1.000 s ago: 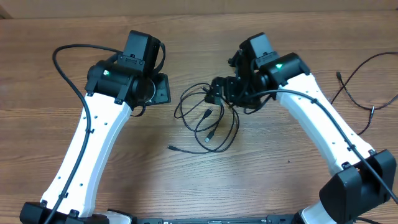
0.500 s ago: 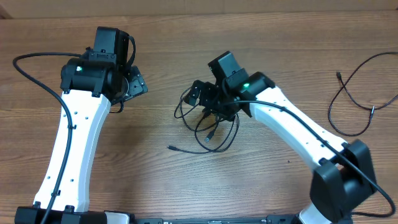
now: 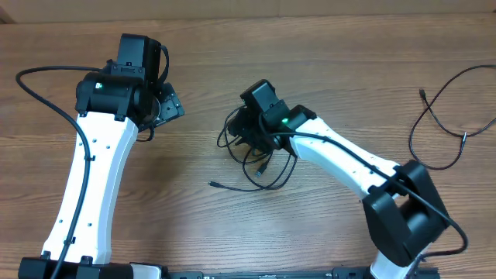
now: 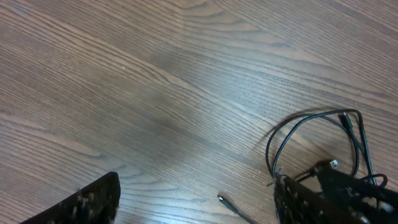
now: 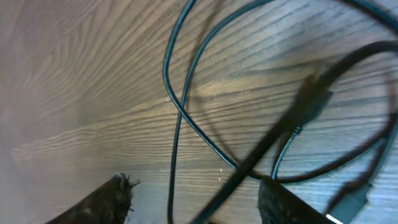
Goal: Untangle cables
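Counter (image 3: 325,46): flat, matte, brown wood grain.

Left hand (image 4: 196,180): well left of the tangle, fingers apart, empty.

Right hand (image 5: 196,186): on the tangle's upper-left edge, fingers apart, straddling several strands, none pinched yet.

Cables (image 3: 263,163): thin, glossy black round cords in loose overlapping loops. A separate cord (image 3: 463,138) lies well right of the tangle.

Plug end (image 3: 211,184): slim, just lower left of the tangle.

Risk: closing on several strands together would likely drag the whole bundle and tighten crossings. The slick cords may also slip.

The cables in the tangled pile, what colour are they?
The cables are black. The overhead view shows them best.
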Tool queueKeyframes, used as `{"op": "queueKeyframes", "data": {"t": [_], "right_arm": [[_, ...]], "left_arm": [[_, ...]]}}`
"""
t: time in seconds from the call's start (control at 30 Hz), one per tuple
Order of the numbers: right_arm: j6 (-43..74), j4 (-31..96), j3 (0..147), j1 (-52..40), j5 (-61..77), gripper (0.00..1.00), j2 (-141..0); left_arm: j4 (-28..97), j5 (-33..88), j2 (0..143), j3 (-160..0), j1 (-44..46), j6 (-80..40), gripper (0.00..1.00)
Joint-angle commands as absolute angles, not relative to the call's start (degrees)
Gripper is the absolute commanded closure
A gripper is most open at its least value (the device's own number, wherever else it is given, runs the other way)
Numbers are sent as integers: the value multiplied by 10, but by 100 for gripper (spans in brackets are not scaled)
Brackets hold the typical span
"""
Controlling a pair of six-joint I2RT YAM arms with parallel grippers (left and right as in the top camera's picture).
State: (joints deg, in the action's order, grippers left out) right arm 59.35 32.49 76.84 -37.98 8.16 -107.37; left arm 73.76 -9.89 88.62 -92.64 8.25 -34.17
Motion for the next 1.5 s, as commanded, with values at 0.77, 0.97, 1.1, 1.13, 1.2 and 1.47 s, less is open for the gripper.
{"op": "queueKeyframes", "data": {"t": [0.77, 0.97, 1.1, 1.13, 1.2, 1.47], "right_arm": [[313, 496, 1036, -325, 82, 96, -960], [309, 599, 1170, -242, 139, 96, -955], [299, 591, 1225, -181, 204, 96, -955], [299, 583, 1236, -165, 221, 96, -955], [300, 568, 1256, -132, 253, 96, -955], [339, 494, 1316, -12, 360, 96, -955]], "left_arm": [[747, -105, 869, -935, 83, -347, 22], [747, -105, 869, -935, 83, -347, 22], [746, -105, 869, -935, 83, -347, 22], [746, -105, 869, -935, 83, -347, 22], [746, -105, 869, -935, 83, -347, 22], [745, -105, 869, -935, 83, -347, 22]]}}
